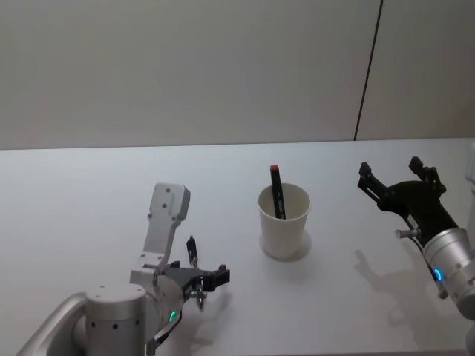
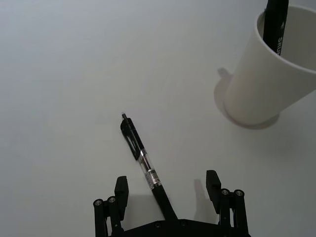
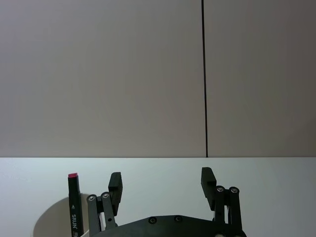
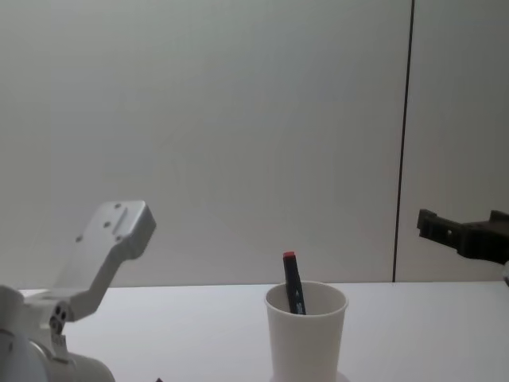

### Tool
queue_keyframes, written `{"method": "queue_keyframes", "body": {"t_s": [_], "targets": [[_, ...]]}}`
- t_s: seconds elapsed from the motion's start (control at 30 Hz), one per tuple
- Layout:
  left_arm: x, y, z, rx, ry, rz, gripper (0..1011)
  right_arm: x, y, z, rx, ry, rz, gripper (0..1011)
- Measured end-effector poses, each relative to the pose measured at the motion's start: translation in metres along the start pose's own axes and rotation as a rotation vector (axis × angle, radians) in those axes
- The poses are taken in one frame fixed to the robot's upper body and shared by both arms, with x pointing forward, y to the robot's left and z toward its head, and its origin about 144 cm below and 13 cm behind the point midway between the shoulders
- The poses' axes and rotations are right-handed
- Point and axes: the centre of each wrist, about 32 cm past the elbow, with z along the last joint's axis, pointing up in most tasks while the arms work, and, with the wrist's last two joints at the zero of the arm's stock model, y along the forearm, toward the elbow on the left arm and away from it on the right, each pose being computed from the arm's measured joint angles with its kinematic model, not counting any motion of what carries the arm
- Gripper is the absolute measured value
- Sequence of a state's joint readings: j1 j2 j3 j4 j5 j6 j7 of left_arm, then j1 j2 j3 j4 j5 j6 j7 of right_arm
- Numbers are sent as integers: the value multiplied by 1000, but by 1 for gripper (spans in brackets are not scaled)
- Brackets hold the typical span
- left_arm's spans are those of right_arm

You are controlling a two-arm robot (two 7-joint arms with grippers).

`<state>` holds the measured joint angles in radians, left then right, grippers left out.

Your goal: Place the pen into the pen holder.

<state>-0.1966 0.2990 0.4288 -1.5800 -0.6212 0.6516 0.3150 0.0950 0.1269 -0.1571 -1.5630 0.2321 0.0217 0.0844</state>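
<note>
White table (image 1: 74, 222) before grey wall (image 1: 185, 67), dark seam (image 1: 369, 74).

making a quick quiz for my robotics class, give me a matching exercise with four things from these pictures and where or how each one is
Things:
1. black click pen with a clear middle
2. black marker with a red tip
3. white paper cup
4. right claw

Places or states:
A. upright on the white table
B. open, raised to the cup's right
C. lying flat between the open left claw's jaws
D. standing inside the cup

Pairs: 1-C; 2-D; 3-A; 4-B
</note>
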Motion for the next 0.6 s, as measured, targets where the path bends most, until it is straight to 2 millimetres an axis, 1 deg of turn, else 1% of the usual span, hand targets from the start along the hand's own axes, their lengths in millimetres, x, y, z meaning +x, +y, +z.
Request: {"method": "queue_keyframes", "body": {"t_s": [0.33, 0.47, 0.53, 0.57, 0.6], "targets": [[-1, -4, -1, 54, -45, 24, 1003, 0, 0, 0, 0, 0, 0, 1002], [-1, -6, -1, 67, -59, 32, 914, 0, 0, 0, 0, 0, 0, 1001], [-1, -6, -1, 71, -63, 34, 885, 0, 0, 0, 0, 0, 0, 1002], [-1, -7, -2, 76, -67, 37, 834, 0, 0, 0, 0, 0, 0, 1001], [-1, -7, -2, 79, -70, 38, 816, 0, 0, 0, 0, 0, 0, 1001]]}}
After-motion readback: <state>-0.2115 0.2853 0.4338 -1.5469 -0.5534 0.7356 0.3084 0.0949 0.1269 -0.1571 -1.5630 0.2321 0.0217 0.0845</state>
